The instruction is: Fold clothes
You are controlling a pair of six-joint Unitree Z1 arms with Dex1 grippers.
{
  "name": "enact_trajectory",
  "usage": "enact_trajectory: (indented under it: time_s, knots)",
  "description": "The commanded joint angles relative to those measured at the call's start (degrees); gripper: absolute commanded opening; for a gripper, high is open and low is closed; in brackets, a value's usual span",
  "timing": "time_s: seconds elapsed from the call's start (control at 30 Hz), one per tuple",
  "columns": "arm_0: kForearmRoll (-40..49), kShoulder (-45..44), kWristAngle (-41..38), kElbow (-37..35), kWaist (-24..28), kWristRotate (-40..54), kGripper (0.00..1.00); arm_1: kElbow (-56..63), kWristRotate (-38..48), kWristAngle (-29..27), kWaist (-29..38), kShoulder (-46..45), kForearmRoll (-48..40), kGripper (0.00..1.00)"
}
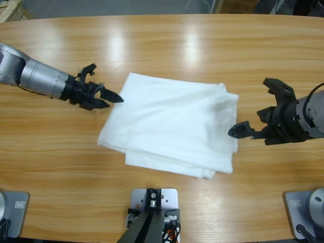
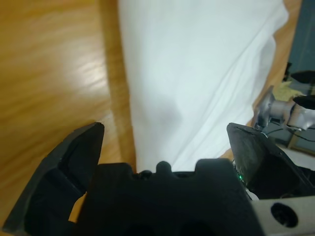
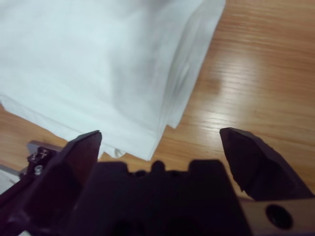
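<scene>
Plain white folded cloth [image 1: 172,129] bears no visible writing.

Long wooden table [image 1: 177,45], glossy orange-brown grain, bright overhead-light glare patches along its far half. Grey floor [image 1: 101,6] beyond the far edge; pale wooden crate [image 1: 9,9] at the corner.

A robot lab: long wooden table [image 1: 167,40], mounted arms, rig hardware.
</scene>
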Motion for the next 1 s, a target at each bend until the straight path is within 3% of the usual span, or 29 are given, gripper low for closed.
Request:
enact_trajectory:
  time_s: [0.03,0.23,0.63,0.7,0.73,0.8,0.83,1.0]
  knots:
    - [-0.44,5.9,-3.01,1.33,0.63,2.15,0.948,0.98,0.49,1.2,0.65,1.5,-2.61,1.0]
    - [-0.53,6.81,-4.55,-0.75,-3.1,3.43,0.945,1.4,0.47,1.02,0.65,1.29,-2.79,1.0]
    - [-1.95,6.99,-3.85,-1.7,-4.91,4.86,0.91,1.69,0.05,1.08,0.65,0.34,-2.91,1.0]
    - [-2.02,6.9,-3.08,-1.78,-4.91,5.58,0.769,1.69,-0.04,1.11,0.62,0.22,-2.88,1.0]
    - [-1.97,6.9,-2.62,-1.82,-4.96,5.91,0.575,1.74,-0.09,1.16,0.63,0.2,-2.84,1.0]
    - [-2.01,6.81,-0.34,-1.41,-5.56,6.26,0.092,1.77,-0.12,1.36,0.6,0.2,-2.82,1.0]
    - [-2.13,7.04,0.72,-1.26,-6.42,6.33,0.0,1.77,-0.19,1.39,0.62,0.2,-2.84,1.0]
    - [-3.41,7.74,5.36,-1.77,-8.62,4.98,0.0,1.98,-0.21,1.46,0.65,0.27,-2.91,1.0]
